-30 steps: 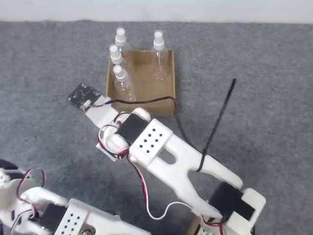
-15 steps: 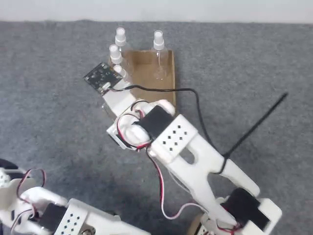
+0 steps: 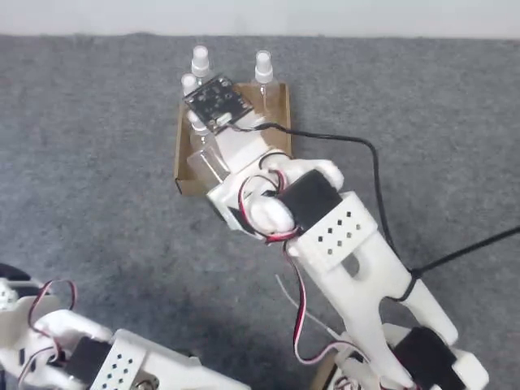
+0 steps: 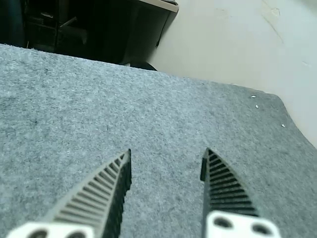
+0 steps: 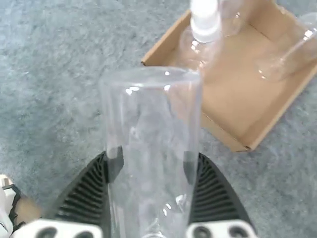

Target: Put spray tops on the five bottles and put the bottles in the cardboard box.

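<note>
Cardboard box (image 3: 180, 158): 4 spray-topped bottles (image 3: 263, 69) upright | right fingers (image 5: 84, 191) clamp clear bottle (image 5: 151, 148) | left fingers (image 4: 106, 193) apart

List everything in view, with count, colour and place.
box: 1, brown cardboard, far middle of the carpet
capped bottles: 4, clear with white spray tops, standing in the box as far as I can tell
held bottle: 1, clear, over the box's near left corner
carpet: 1, grey, under everything
cable: 1, black, along the right arm
right gripper: 1, black fingers, shut on the held bottle
left gripper: 1, black fingers, open over bare carpet
</note>
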{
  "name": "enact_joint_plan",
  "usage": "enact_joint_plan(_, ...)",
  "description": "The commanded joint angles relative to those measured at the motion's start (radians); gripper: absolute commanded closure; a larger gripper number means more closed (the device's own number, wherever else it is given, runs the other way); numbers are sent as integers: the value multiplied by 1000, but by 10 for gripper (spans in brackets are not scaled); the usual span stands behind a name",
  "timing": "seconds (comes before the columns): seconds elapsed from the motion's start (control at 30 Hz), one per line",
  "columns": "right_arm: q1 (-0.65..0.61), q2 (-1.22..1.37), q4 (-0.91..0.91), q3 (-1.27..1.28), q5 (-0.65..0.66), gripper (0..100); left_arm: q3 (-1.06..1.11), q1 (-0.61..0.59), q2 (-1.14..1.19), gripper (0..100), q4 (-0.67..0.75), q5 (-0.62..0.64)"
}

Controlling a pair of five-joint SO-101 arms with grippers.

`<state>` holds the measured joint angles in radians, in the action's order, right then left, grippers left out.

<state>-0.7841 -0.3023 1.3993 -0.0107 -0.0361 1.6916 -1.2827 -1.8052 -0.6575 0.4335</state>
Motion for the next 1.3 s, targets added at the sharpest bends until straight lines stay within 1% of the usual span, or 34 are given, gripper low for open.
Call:
enact_joint_plan(0.0,42,-62,7,-68,-15,989,-5,3,6,790,25,5)
enact_joint_plan(0.13,104,-53,56,-130,-28,989,-5,3,6,790,26,5)
enact_joint_plan(0.37,211,54,234,-327,-29,991,-7,3,6,790,26,5)
enact_joint_plan(0.57,283,188,323,-457,-92,991,-7,3,6,790,26,5)
enact_joint_plan(0.83,349,306,349,-511,-92,991,-7,6,6,790,26,5)
enact_joint_plan(0.97,387,335,349,-511,-92,991,-5,43,6,790,23,3)
enact_joint_plan(1.07,415,355,352,-505,-94,991,-5,44,6,791,21,-34)
enact_joint_plan(1.17,432,389,378,-505,-95,990,-5,49,6,791,20,-43)
enact_joint_plan(1.2,440,400,386,-505,-98,990,-5,49,6,791,20,-43)
enact_joint_plan(1.27,464,427,389,-505,-149,989,-5,49,6,791,20,-43)
